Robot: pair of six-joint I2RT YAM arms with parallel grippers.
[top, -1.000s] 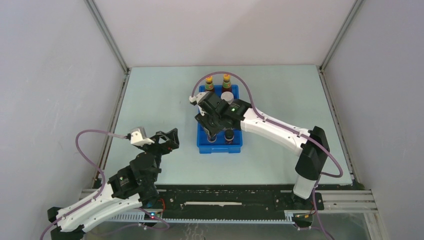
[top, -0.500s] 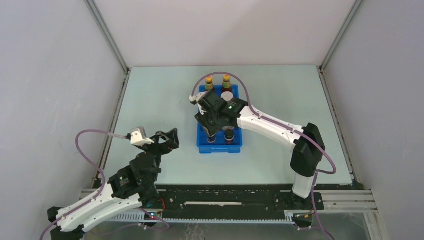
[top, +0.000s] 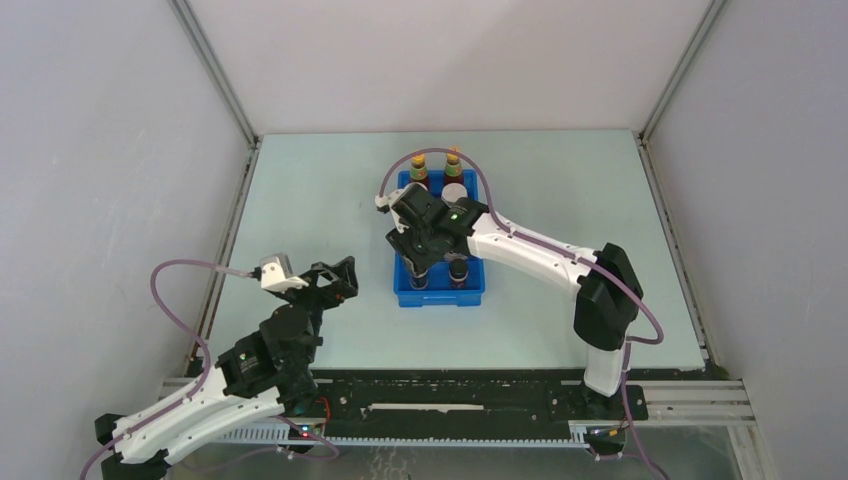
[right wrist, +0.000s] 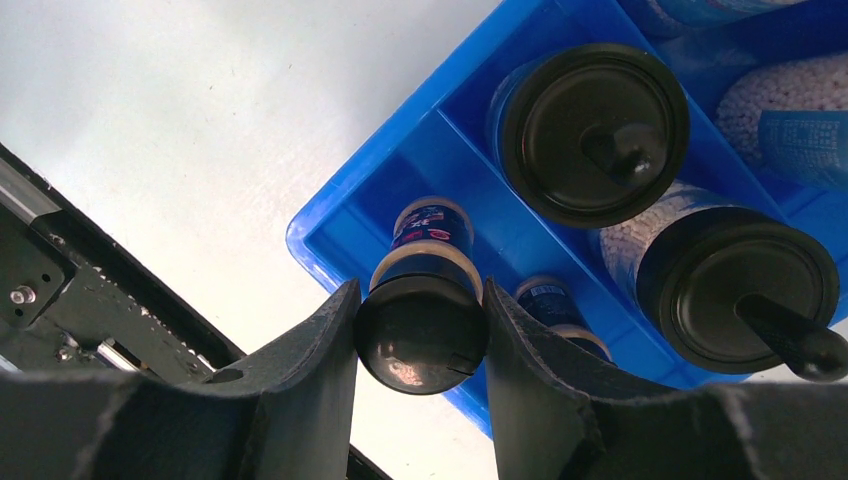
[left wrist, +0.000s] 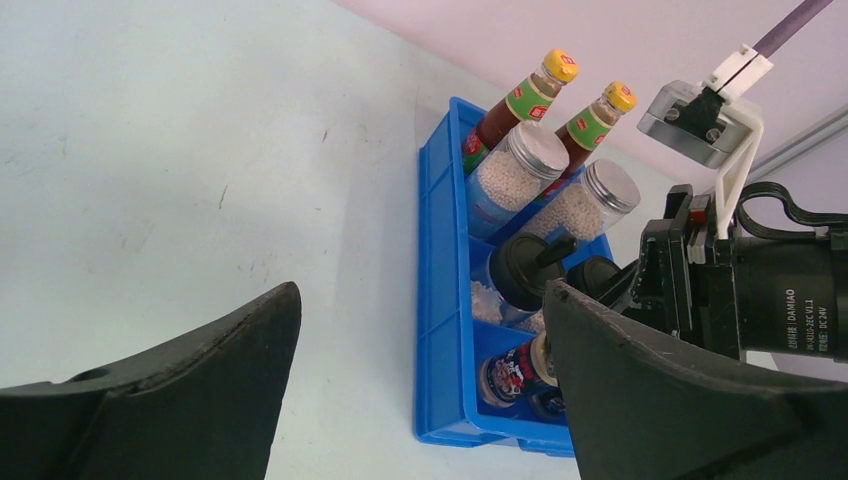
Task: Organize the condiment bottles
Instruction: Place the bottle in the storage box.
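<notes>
On the pale table (top: 300,200), the blue tray (top: 440,296) holds eight bottles in pairs. The right arm's elbow has swung inward over the past second, and the right gripper (right wrist: 420,312) is clamped on the last tiny dark jar (right wrist: 421,345), low in the near-left compartment beside its twin (right wrist: 552,298). The left gripper (top: 335,272) idles wide open and empty at near left. Sorting looks all but finished.

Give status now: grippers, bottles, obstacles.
Right gripper shut on tiny black-capped jar in blue tray. Left gripper open, empty. Twin jar close beside.
</notes>
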